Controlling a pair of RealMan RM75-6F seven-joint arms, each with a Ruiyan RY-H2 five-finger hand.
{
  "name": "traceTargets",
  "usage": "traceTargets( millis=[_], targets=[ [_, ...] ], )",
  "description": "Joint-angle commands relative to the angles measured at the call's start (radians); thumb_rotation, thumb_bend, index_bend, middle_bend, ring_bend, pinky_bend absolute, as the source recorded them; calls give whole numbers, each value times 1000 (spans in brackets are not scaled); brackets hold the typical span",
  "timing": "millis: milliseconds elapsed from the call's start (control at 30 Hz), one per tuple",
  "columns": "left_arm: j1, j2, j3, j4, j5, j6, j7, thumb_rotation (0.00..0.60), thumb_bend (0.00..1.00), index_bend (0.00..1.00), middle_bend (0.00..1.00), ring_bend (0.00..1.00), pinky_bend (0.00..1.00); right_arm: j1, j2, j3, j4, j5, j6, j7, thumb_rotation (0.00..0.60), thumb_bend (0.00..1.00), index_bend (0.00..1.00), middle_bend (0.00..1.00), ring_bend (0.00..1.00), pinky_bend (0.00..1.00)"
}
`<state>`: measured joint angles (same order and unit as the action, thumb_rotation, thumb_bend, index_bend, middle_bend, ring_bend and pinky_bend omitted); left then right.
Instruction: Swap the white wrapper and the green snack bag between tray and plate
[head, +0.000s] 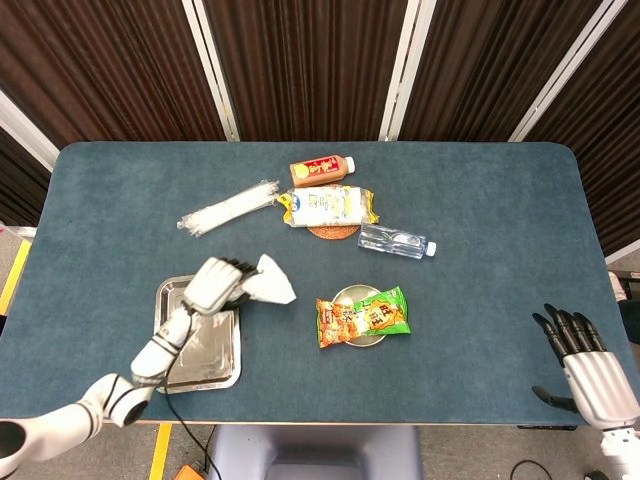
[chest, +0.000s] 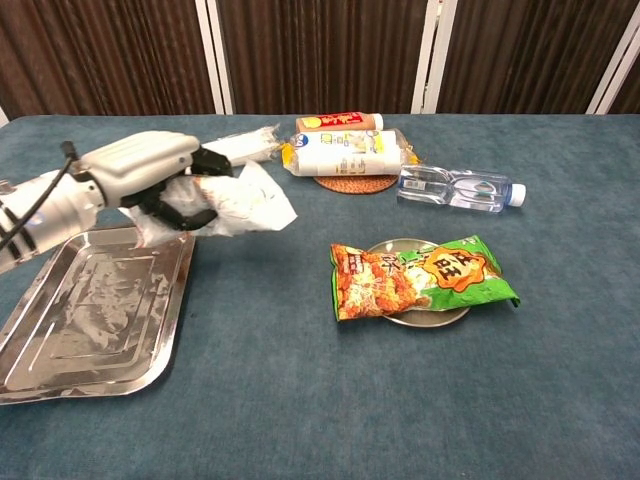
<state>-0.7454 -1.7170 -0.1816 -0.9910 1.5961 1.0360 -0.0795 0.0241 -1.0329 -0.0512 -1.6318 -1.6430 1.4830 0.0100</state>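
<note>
My left hand (head: 219, 283) (chest: 155, 178) grips the white wrapper (head: 270, 284) (chest: 243, 204) and holds it in the air above the right edge of the metal tray (head: 198, 350) (chest: 90, 315). The tray has nothing on it. The green and orange snack bag (head: 363, 316) (chest: 420, 275) lies across the small round plate (head: 350, 297) (chest: 427, 318) right of the tray. My right hand (head: 590, 367) hangs open at the table's front right corner, seen only in the head view.
At the back lie a clear bundle of straws (head: 228, 208) (chest: 200, 155), a white packet (head: 325, 207) (chest: 340, 153) on a brown coaster, an orange-labelled bottle (head: 321, 170) (chest: 340, 122) and a lying water bottle (head: 397, 241) (chest: 458, 188).
</note>
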Motion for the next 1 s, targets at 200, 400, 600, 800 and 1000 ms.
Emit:
traceTargets(
  millis=[200,400,600,800,1000],
  targets=[
    [-247,-294,-50,455,-22,-114,-140,600,454,529,454,421,572,37,10,22,19,74,-86,51,600,152,0,0,0,0],
    [-285,-380,-26,606,-37,-145,-221,600,426,46,5,36,187,44,6,23,30,81,-98,56,600,151,0,0,0,0],
    [-272,-366,-12,587,-58,-130,-253,600,411,0,0,0,118,44,2,21,25,78,-98,43,600,151,0,0,0,0],
    [-184,-221,29,325,-61,-67,-161,600,410,0,0,0,98,46,-3,0,14,35,-95,31,600,152,0,0,0,0],
    [9,96,112,-232,-108,30,140,600,413,0,0,0,89,38,-19,-19,20,-37,-48,33,600,152,0,0,0,0]
  ],
)
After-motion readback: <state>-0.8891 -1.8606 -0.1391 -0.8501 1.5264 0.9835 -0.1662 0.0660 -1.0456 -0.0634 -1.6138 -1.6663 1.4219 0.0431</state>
